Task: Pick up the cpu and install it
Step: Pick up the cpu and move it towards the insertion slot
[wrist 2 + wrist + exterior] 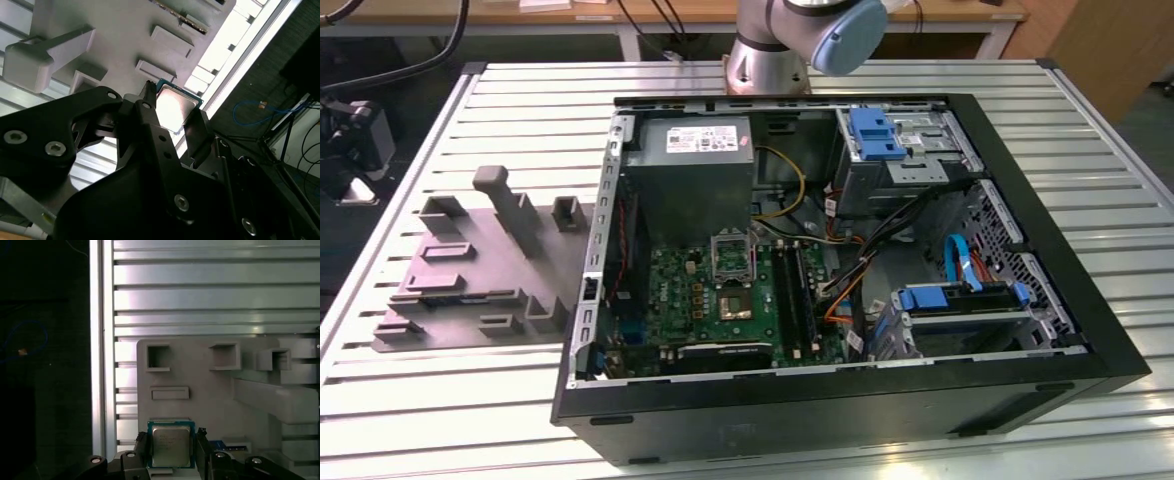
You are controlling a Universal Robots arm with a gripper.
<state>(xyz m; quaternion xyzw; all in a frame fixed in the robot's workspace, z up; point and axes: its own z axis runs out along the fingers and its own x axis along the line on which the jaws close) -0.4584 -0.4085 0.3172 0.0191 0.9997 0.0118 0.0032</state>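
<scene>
The cpu (171,442), a small square chip with a pale metal top and a green rim, sits between my two dark fingers in both wrist views. My gripper (171,449) is shut on the cpu (175,106), one finger on each side edge, and holds it up above the grey-purple tray (210,390). In the second wrist view my gripper (174,117) hangs over the tray (120,45) near the table's edge. The metal-framed socket (731,256) with a dark centre lies on the green motherboard (720,300) inside the open computer case (854,390).
The tray (467,290) with raised blocks lies on the slatted metal table (440,400) at the exterior view's left, beside the case. Inside the case are a grey power-supply box (694,165), cables and blue drive brackets (961,297). The arm's base (774,50) stands behind the case.
</scene>
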